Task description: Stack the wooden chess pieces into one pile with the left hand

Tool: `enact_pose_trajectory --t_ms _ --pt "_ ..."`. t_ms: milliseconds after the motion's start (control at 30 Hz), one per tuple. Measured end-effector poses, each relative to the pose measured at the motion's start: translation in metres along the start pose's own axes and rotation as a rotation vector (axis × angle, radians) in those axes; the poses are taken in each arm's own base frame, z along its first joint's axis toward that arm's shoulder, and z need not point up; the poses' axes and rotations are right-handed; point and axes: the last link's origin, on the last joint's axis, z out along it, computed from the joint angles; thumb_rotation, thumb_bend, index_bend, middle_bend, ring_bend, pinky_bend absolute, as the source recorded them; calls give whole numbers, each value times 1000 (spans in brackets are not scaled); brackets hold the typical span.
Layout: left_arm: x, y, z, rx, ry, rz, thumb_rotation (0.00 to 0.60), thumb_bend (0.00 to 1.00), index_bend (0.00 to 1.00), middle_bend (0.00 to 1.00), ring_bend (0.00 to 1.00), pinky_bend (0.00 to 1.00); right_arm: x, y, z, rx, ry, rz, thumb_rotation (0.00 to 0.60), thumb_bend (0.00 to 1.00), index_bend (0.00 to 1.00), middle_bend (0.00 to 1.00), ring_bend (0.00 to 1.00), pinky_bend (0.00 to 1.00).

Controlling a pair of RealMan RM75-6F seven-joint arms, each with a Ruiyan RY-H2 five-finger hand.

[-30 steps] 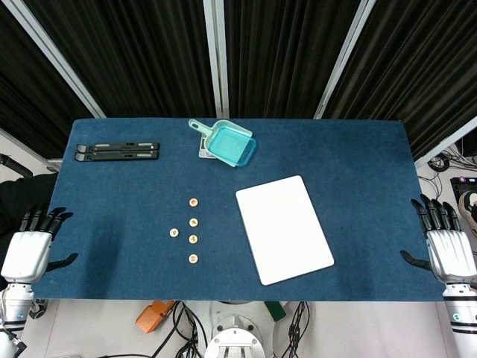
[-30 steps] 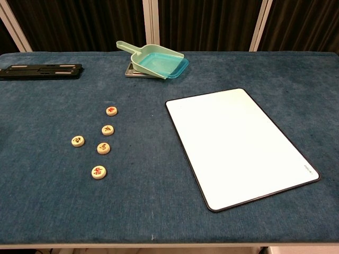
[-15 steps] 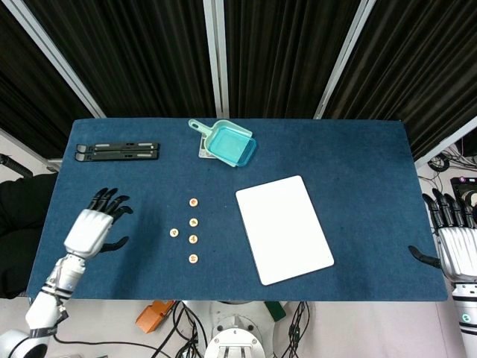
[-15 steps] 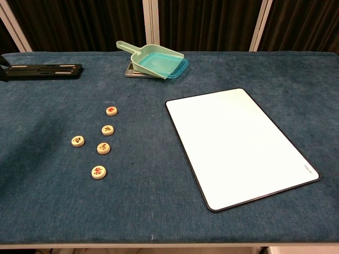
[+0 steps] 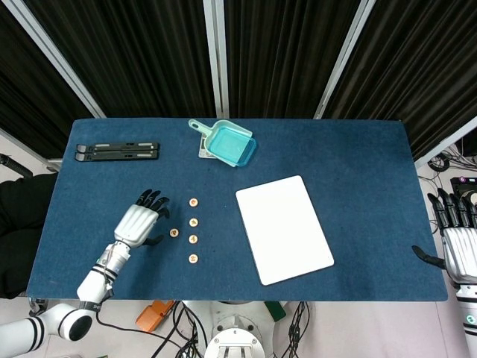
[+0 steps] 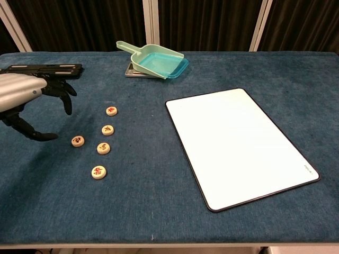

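Several round wooden chess pieces lie flat and apart on the blue table. Three form a column: one at the far end point(image 5: 193, 202) point(image 6: 111, 110), one in the middle point(image 5: 193, 222) point(image 6: 107, 129) and one below it point(image 5: 193, 239) point(image 6: 103, 148). A nearer piece point(image 5: 193, 259) point(image 6: 98, 172) ends the column, and one point(image 5: 174, 233) point(image 6: 78, 141) lies to its left. My left hand point(image 5: 139, 220) point(image 6: 24, 98) hovers just left of them, fingers spread, holding nothing. My right hand point(image 5: 456, 242) stays open at the table's right edge.
A teal scoop point(image 5: 227, 143) point(image 6: 157, 61) rests on a small grey pad at the back. A black folded stand point(image 5: 118, 152) point(image 6: 42, 70) lies at the back left. A white board point(image 5: 283, 228) point(image 6: 239, 143) lies right of the pieces.
My left hand has swung in from the table's left edge toward the chess pieces and now shows in the chest view. The right hand rose slightly. The pieces have not moved.
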Motion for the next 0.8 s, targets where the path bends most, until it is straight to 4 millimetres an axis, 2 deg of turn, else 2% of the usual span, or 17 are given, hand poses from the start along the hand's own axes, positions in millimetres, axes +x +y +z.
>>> enact_pose_trajectory --t_ms 400,800 --pt "-19 17 15 -8 -46 -24 600 264 410 127 0 1 -2 1 0 -7 -8 2 600 189 0 45 0 37" --pt "-26 17 16 -1 -53 -32 600 314 466 127 0 1 -3 3 -1 -15 -11 5 600 190 0 45 0 37"
